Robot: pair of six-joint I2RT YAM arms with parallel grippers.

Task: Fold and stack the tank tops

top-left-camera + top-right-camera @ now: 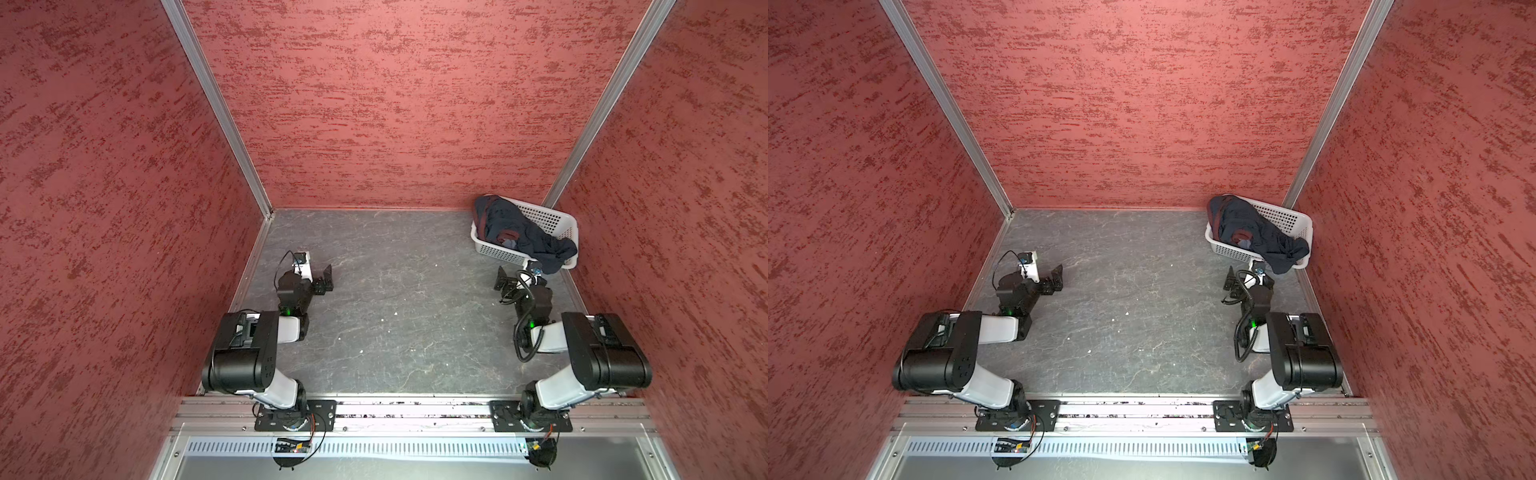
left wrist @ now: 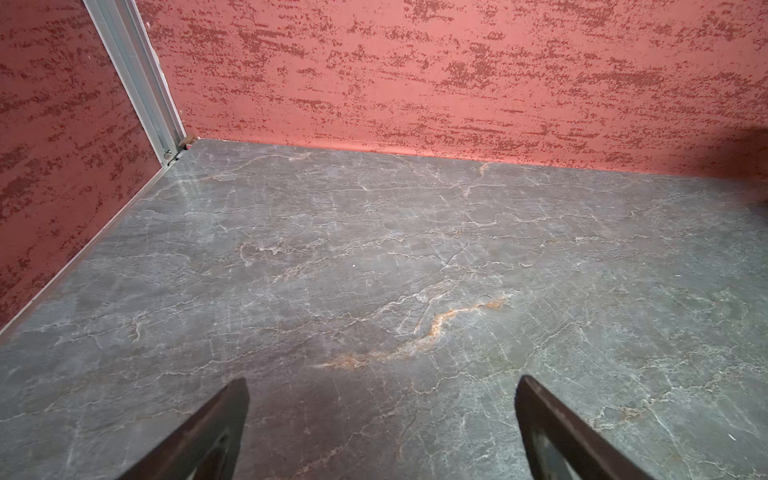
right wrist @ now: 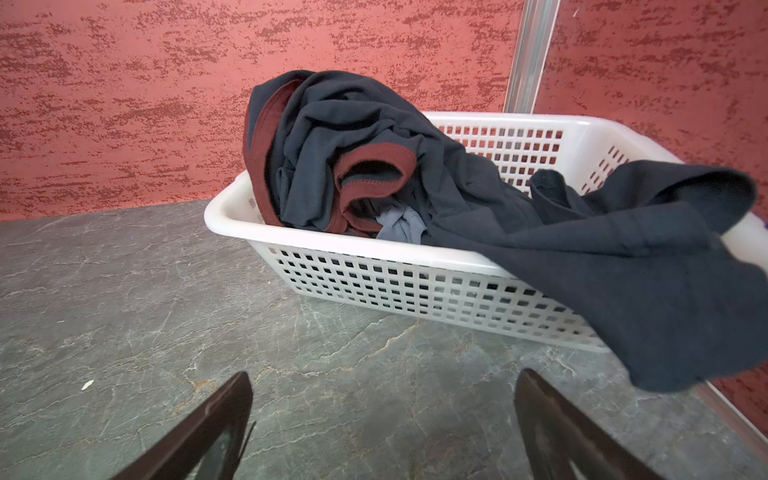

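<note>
The right gripper (image 3: 384, 376) stands with its jaws spread wide and nothing between them. Its two dark fingers (image 3: 216, 419) are low over the grey marbled table (image 3: 124, 291). It points at the white perforated basket (image 3: 374, 286), which sits in the far right corner of the table, near the red textured walls (image 1: 395, 104). In both top views the right gripper (image 1: 503, 280) lies just short of the basket's near long wall and apart from it, with bare table between them.

Both tank tops are in the basket, crumpled and unfolded.
- The dark navy tank top (image 3: 457, 178) with reddish trim is piled above the rim. One end of it is draped over the near rim, hanging down the outer wall at the basket end closest to the right side wall. In a top view this hanging flap (image 1: 1281, 257) is just beyond the right arm's wrist. Contact there cannot be determined.
- The slate blue-grey tank top (image 3: 401, 226) shows only as a small patch under the navy cloth, inside the near rim.

No print is readable on either top.

The left gripper (image 2: 382, 380) also has its jaws wide apart and carries nothing. It is over bare table on the left side (image 1: 326, 278), well apart from the basket and from both tops.
</note>
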